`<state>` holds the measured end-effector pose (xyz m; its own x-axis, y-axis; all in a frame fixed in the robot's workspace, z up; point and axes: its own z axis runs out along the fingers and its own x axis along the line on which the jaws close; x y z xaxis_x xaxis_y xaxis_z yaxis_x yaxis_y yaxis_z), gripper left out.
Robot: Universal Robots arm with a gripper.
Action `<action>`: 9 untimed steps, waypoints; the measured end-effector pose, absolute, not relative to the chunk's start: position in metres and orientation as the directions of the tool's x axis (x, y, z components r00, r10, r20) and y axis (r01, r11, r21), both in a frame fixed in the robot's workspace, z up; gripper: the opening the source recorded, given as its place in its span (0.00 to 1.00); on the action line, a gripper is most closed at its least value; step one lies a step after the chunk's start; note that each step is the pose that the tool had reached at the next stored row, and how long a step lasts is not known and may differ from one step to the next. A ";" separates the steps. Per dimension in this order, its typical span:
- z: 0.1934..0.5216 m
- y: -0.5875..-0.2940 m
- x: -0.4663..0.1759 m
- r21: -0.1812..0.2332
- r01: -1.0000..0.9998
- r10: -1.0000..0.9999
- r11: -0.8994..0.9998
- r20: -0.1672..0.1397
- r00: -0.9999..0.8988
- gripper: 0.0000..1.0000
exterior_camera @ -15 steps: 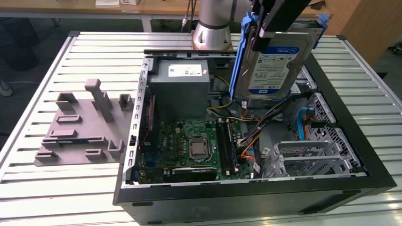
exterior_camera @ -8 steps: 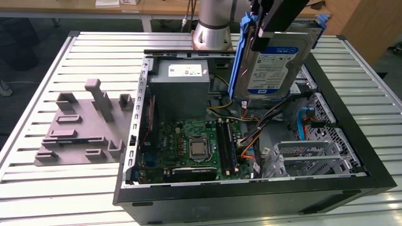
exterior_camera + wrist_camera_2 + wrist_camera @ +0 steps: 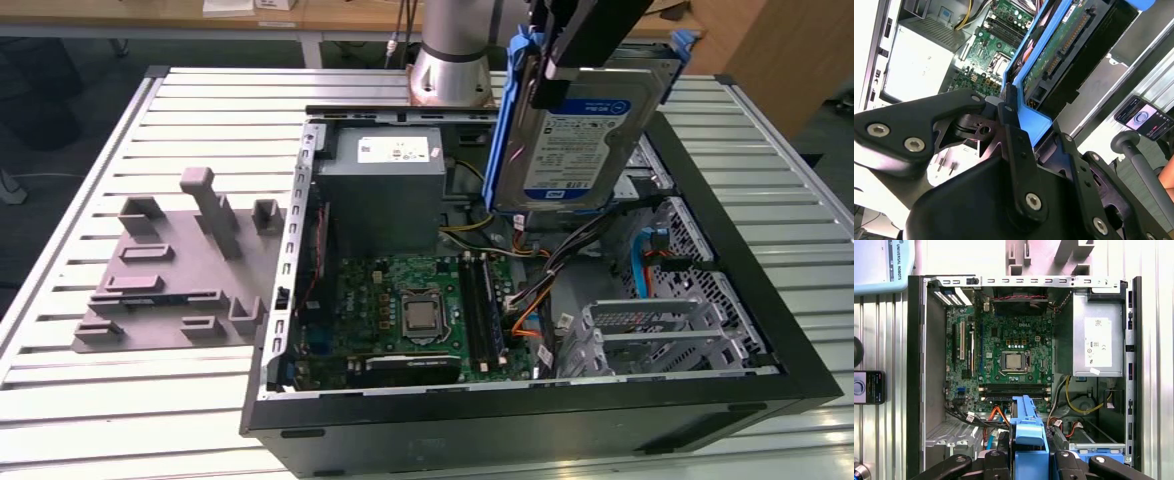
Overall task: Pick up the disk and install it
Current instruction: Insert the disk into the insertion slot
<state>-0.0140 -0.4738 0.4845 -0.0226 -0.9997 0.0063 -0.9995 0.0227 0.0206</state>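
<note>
The fingers (image 3: 1015, 145) are clenched on the blue carrier frame of the disk (image 3: 583, 150), which hangs upright just beneath them, label side out in the exterior view. Below the fingers, the open computer case (image 3: 534, 430) lies on the slatted counter (image 3: 134, 420), with its motherboard (image 3: 1004, 340) and grey power supply (image 3: 387, 170) exposed.

— Where's the disk (image 3: 574, 140)?
— Gripped in the end effector (image 3: 567, 65), over the case (image 3: 534, 425).
— And below the end effector?
— The motherboard (image 3: 400, 310), inside the case, with the power supply (image 3: 387, 165) beside it. The case is on the counter (image 3: 134, 400), with a fixture (image 3: 174, 270) to the exterior view's left.
</note>
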 end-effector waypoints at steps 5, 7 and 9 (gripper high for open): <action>0.485 -0.474 -0.015 0.021 -1.000 -1.000 0.023 0.006 -0.023 0.36; 0.485 -0.474 -0.015 0.021 -1.000 -1.000 0.023 0.006 -0.023 0.36; 0.485 -0.474 -0.016 0.021 -1.000 -1.000 0.023 0.006 -0.023 0.36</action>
<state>-0.0158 -0.4738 0.4845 -0.0226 -0.9997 0.0064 -0.9995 0.0227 0.0206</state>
